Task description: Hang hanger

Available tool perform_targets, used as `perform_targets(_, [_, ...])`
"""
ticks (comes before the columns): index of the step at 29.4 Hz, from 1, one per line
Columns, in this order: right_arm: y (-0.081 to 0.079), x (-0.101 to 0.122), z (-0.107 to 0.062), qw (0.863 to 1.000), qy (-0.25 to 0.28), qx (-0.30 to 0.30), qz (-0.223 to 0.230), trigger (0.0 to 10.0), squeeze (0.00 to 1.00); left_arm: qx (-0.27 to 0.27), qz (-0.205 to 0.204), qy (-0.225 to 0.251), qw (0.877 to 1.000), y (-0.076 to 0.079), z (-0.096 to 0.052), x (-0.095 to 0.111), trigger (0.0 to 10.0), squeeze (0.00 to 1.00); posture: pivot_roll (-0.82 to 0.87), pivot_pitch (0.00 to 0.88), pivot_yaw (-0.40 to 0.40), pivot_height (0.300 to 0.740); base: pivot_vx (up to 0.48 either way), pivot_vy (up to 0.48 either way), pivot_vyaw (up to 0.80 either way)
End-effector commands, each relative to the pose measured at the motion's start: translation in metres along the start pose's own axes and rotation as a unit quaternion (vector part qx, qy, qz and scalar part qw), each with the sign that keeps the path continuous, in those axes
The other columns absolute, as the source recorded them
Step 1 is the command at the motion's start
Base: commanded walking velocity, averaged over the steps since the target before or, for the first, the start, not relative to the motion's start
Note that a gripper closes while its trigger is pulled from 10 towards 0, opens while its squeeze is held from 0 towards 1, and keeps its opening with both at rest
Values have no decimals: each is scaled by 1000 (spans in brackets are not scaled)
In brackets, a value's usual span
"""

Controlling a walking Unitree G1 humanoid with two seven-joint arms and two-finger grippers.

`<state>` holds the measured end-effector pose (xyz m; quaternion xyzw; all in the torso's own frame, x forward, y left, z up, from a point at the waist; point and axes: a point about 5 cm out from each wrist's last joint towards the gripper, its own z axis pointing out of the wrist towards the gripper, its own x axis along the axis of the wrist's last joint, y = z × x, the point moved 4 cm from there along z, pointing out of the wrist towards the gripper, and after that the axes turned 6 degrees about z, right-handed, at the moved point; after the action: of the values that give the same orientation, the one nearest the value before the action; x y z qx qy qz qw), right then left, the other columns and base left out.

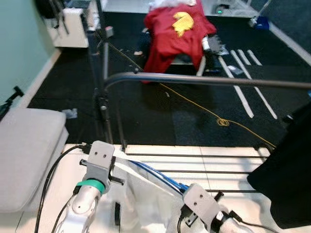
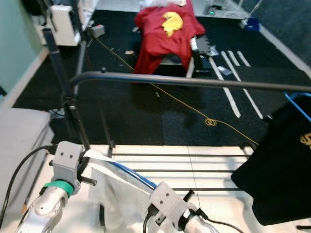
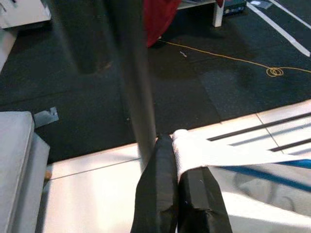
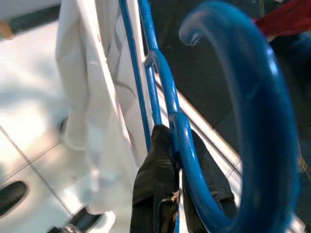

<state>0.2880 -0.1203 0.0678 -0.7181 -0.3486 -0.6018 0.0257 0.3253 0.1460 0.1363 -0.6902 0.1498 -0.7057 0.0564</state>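
We saw the right gripper (image 4: pixel 176 145) clamped on the blue hanger (image 4: pixel 252 126) and the left gripper (image 3: pixel 174 141) pinching its white garment (image 3: pixel 214 153), below the rail (image 1: pixel 209 80).

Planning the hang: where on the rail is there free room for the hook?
The rail is bare from its left bend to the black garment hanging at its right end. Both grippers crowd below: left gripper pinches the white garment, right gripper holds the blue hanger.
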Motion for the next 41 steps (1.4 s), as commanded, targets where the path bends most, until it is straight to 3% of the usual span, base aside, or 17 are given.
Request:
perform_targets(1, [11,-30,-8,997,-60,-25,31,10000,0,28,-3,13,1000,-11,-3,7,10000,0,-211,203,49,740,0,0,0])
perform_targets(5, [22,-19,20,994,-65,-2,84,10000,0,22,-10,24,999,-6,-3,15,10000,0,-201,202,44,740,0,0,0])
perform_targets(12, [18,-44,24,988,-130,32,76,10000,0,23,-17,27,999,-4,-4,19,10000,0,-201,204,41,740,0,0,0])
perform_targets(15, [27,-53,25,987,-154,28,36,10000,0,19,-21,32,999,-3,-3,23,10000,0,-212,207,43,740,0,0,0])
perform_targets(17, [35,-49,26,990,-138,11,4,10000,0,20,-21,34,999,-3,-2,25,10000,0,-207,206,39,740,0,0,0])
perform_targets(21, [28,-36,21,995,-94,15,-30,10000,0,30,-22,34,999,-7,0,26,10000,0,-201,206,29,740,0,0,0])
perform_targets(26, [0,-28,-3,997,-52,6,-51,10000,0,39,-22,35,998,-11,0,27,10000,0,-203,207,24,740,0,0,0])
perform_targets(31, [-15,-26,-18,998,-40,-2,-44,10000,0,41,-22,34,998,-12,0,27,10000,0,-212,213,24,740,0,0,0])
perform_targets(32, [-23,-24,-29,998,-31,-6,-46,10000,0,40,-22,32,998,-12,0,26,10000,0,-220,216,27,740,0,0,0])
perform_targets(33, [-23,-24,-29,998,-31,-6,-46,10000,0,40,-22,32,998,-12,0,26,10000,0,-220,216,27,740,0,0,0])
perform_targets(35, [-28,-18,-50,998,-11,-48,-46,10000,0,35,-20,32,999,-11,2,27,10000,0,-230,220,29,740,0,0,0])
perform_targets(36, [-28,-18,-50,998,-11,-48,-46,10000,0,35,-20,32,999,-11,2,27,10000,0,-230,220,29,740,0,0,0])
perform_targets(40, [-15,-7,-79,986,11,-150,-68,10000,0,29,-19,33,999,-10,4,28,10000,0,-235,222,32,740,0,0,0])
perform_targets(41, [-15,-7,-79,986,11,-150,-68,10000,0,29,-19,33,999,-10,4,28,10000,0,-235,222,32,740,0,0,0])
